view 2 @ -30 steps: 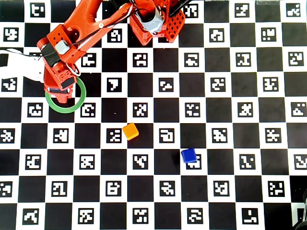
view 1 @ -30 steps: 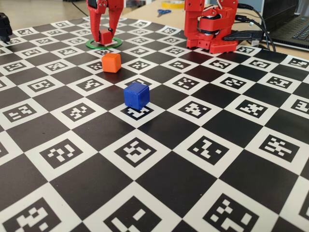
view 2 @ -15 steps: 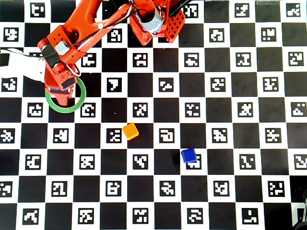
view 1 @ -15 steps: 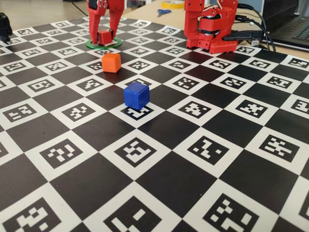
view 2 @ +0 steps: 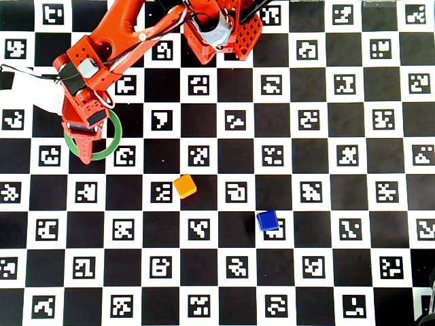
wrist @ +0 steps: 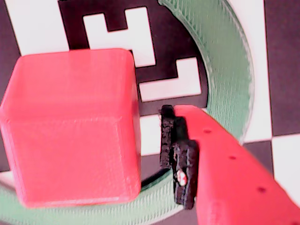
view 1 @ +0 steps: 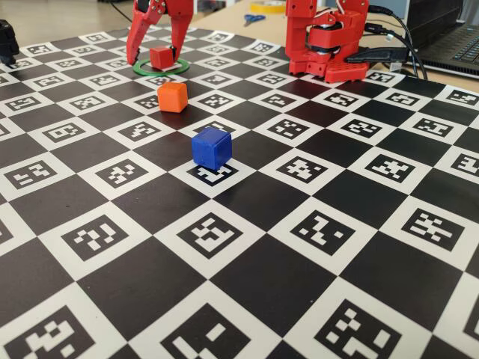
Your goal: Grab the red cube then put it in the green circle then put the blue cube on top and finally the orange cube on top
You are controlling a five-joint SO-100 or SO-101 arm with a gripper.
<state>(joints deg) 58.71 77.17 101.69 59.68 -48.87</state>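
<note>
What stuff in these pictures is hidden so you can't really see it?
- Red cube: in the overhead view the arm covers it completely.
- Green circle: the overhead view shows only part of it; the arm hides the rest.
- Gripper: the wrist view shows one finger; the other is outside the picture.
- Blue cube and orange cube: missing from the wrist view.

Red cube (view 1: 161, 57), green circle (view 1: 142, 69)

Checkered marker board (view 1: 314, 247) under claw (view 1: 156, 58). Blue-handled scissors (view 1: 254, 19) on wooden table behind claw. Laptop (view 1: 458, 46), black cables far right of claw.
</note>
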